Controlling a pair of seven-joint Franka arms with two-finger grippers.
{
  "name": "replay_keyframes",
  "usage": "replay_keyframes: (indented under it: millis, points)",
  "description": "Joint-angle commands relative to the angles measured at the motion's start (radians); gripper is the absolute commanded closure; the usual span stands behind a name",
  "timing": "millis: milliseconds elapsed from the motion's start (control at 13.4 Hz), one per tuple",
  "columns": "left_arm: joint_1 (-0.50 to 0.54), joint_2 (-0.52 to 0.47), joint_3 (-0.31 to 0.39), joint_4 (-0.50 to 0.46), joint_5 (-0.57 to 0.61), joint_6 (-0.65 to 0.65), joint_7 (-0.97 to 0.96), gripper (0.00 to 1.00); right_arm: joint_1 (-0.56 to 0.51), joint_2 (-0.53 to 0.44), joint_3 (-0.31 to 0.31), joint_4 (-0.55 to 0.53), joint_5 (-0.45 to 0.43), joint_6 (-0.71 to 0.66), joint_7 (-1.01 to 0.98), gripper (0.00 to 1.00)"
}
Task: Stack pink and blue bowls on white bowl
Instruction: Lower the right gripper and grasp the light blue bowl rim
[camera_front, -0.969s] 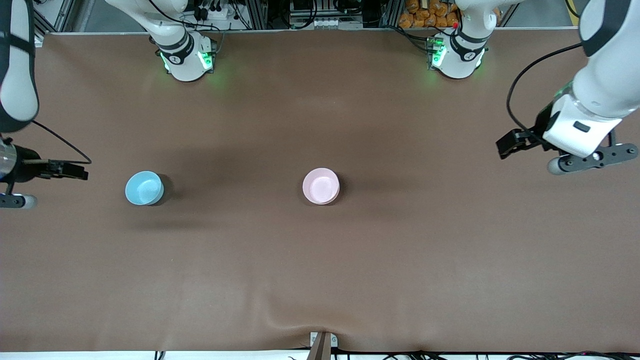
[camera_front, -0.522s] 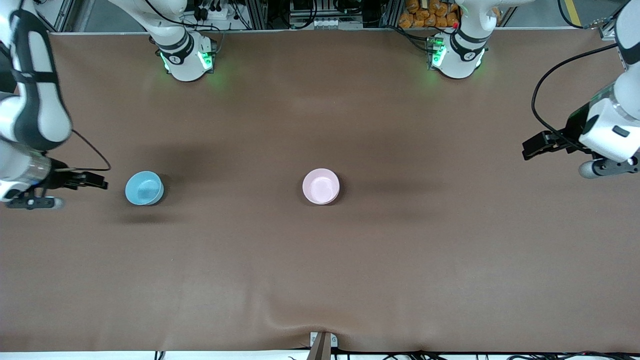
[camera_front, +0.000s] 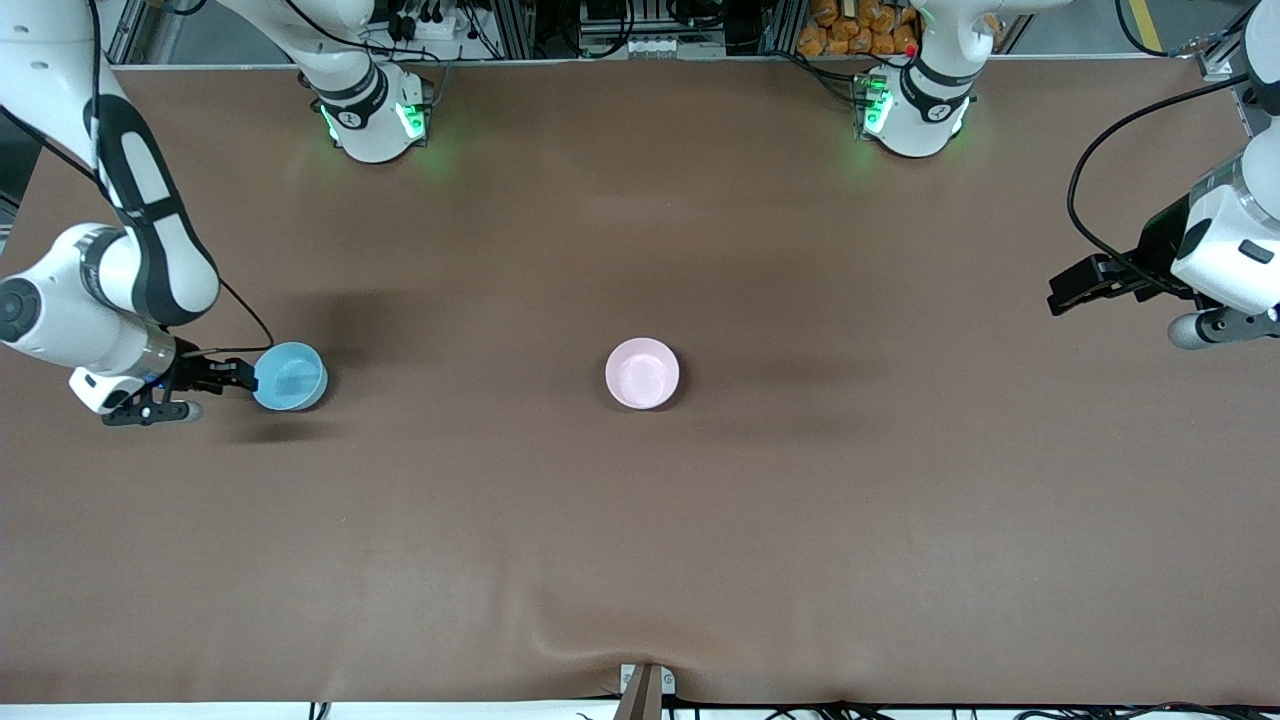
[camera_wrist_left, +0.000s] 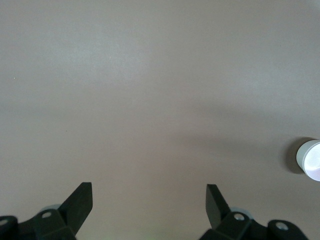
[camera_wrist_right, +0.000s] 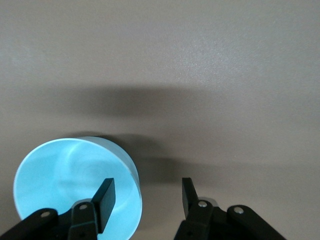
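My right end effector (camera_front: 243, 378) is down at the blue bowl (camera_front: 290, 376), straddling the wall on the side toward my arm's end of the counter (camera_front: 640, 560): in the right wrist view one finger (camera_wrist_right: 105, 197) stands inside the bowl and the other outside it, with the wall between them. The jaws are partly open and I judge them not yet clamped, so I hold nothing. The relation that matters next is the line from this bowl to the pink bowl (camera_front: 642, 373), which lies well apart from my right end effector, toward the left arm's end and about level with the blue one. That pink bowl seems to sit in another pale bowl, though I cannot make out the white bowl itself. A round bowl has no long axis, so any rim grip serves. My right arm is plainly the nearer to the blue bowl. My left end effector (camera_front: 1060, 295) waits wide open over bare counter, holding nothing, the pink bowl well away from it toward mid-counter. Nothing stands between the two bowls; the path is plain counter.
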Motion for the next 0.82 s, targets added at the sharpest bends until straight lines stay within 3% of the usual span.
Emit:
replay_keyframes:
  millis: [0, 149, 224, 373, 596, 745]
  points:
    - [-0.001, -0.025, 0.011, -0.022, -0.016, -0.003, 0.014, 0.0, -0.022, 0.012, 0.015, -0.015, 0.014, 0.041, -0.041, 0.55]
    - [0.002, -0.025, 0.011, -0.022, -0.017, -0.006, 0.015, 0.0, -0.019, 0.024, 0.015, -0.015, 0.018, 0.042, -0.041, 0.72]
    - [0.002, -0.029, 0.012, -0.022, -0.017, -0.008, 0.015, 0.0, -0.018, 0.026, 0.015, -0.02, 0.018, 0.042, -0.041, 0.76]
    - [0.002, -0.034, 0.012, -0.021, -0.017, -0.009, 0.015, 0.0, -0.015, 0.029, 0.015, -0.02, 0.018, 0.035, -0.039, 1.0]
    - [0.002, -0.033, 0.012, -0.021, -0.017, -0.009, 0.015, 0.0, -0.005, 0.018, 0.022, 0.015, 0.026, -0.063, -0.029, 1.0]
    - [0.002, -0.033, 0.015, -0.019, -0.017, -0.009, 0.015, 0.0, 0.019, 0.007, 0.025, 0.109, 0.139, -0.242, -0.02, 1.0]
